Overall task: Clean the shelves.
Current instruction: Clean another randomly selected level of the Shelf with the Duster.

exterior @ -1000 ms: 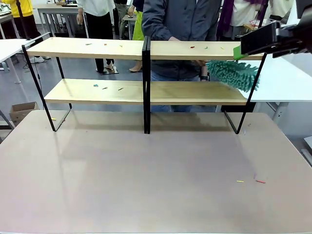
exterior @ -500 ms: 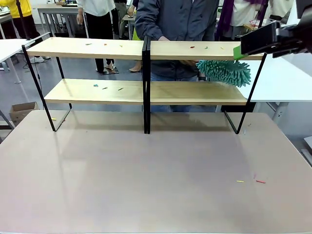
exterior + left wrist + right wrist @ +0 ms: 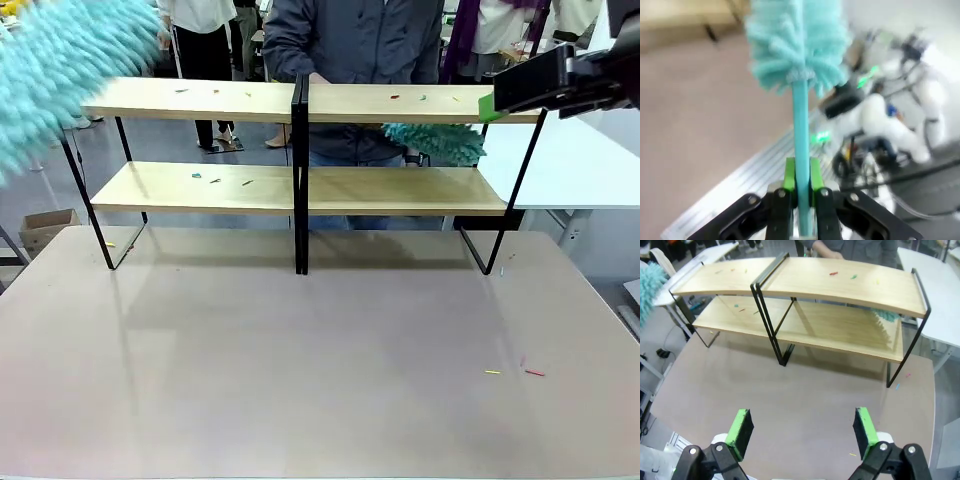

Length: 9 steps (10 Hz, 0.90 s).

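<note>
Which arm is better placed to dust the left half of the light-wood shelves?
Likely left: the left hand grips the fluffy light-blue duster near the left end of the shelves; the right hand is open and empty.

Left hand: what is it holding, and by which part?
The left hand clamps a light-blue fluffy duster by its thin handle, below the head.

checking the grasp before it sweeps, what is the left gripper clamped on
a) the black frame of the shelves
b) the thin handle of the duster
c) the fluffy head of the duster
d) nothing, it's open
b: in the left wrist view the left gripper is shut on the thin handle of the light-blue duster, whose fluffy head sits well beyond the fingertips.
</note>
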Motion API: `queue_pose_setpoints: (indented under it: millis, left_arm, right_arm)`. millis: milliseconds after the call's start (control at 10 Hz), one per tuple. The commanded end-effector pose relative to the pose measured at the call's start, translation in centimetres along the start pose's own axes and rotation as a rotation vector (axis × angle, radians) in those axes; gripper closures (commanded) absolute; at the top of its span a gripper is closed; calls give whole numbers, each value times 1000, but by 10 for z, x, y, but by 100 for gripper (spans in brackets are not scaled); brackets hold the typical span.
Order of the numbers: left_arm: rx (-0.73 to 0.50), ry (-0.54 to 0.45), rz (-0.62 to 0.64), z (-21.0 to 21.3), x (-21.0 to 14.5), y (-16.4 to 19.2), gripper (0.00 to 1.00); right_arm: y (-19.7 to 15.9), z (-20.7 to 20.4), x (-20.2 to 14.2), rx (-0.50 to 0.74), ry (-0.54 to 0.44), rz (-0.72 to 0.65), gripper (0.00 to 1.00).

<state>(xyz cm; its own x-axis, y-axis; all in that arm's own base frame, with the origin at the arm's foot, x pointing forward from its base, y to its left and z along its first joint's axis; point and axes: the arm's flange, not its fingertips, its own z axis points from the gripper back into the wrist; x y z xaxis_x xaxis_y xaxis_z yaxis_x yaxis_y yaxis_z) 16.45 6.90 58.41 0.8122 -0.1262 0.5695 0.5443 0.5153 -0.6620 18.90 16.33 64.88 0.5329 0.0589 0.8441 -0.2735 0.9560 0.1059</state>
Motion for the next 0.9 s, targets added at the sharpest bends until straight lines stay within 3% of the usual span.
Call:
queue_pose_setpoints:
  millis: [0,100,200,300,400,500,700,800]
  left_arm:
    - [155,305,-109,-34,-9,1,87]
    - [219,423,-122,-63,-20,8,87]
    - [237,463,-100,-87,-27,13,87]
    - [366,444,-74,-100,-31,17,87]
    - [206,420,-51,-67,-13,-1,87]
    - [206,420,-51,-67,-13,-1,87]
    - [364,587,-65,-101,-9,-2,87]
    - [394,550,-48,-124,1,-4,87]
  right_arm:
    - [0,0,0,0,1,-5,0]
    - [0,0,0,0,1,-5,0]
    - [0,0,0,0,1,-5,0]
    - [0,0,0,0,1,-5,0]
    - [0,0,0,0,1,-5,0]
    - [0,0,0,0,1,-5,0]
    - [0,0,0,0,1,-5,0]
    - [0,0,0,0,1,-5,0]
